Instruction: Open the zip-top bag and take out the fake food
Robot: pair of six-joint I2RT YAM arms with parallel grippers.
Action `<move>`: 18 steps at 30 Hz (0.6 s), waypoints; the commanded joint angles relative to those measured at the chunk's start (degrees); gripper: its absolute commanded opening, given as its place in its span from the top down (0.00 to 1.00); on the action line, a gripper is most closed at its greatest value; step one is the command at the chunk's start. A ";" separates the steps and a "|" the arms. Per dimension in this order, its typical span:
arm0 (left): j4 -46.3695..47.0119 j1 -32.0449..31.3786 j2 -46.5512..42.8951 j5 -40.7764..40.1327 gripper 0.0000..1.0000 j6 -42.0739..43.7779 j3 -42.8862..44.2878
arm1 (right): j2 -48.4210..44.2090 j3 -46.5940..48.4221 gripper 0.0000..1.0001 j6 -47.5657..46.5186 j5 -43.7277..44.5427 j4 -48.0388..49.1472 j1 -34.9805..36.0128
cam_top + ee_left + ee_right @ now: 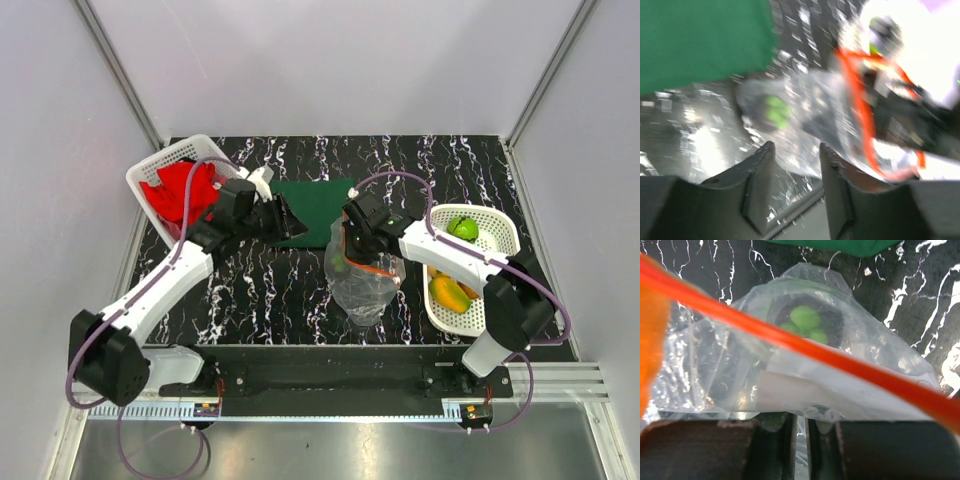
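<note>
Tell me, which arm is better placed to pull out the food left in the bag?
Left, probably. The left gripper is open, empty and pointed at the bag, where a dark piece with a green top lies. The right gripper is pinching the bag's plastic.

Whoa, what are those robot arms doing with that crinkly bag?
They're emptying a zip-top bag. The right end effector pinches the bag's edge. A dark round piece of fake food with a green top sits inside. The left end effector hangs open and empty nearby. A green fruit and a yellow-orange one lie in the white basket.
</note>
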 commanded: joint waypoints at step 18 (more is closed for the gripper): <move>12.40 -1.69 34.59 6.12 0.70 0.21 12.46 | 2.19 -2.02 0.54 -4.49 -5.24 6.37 -3.24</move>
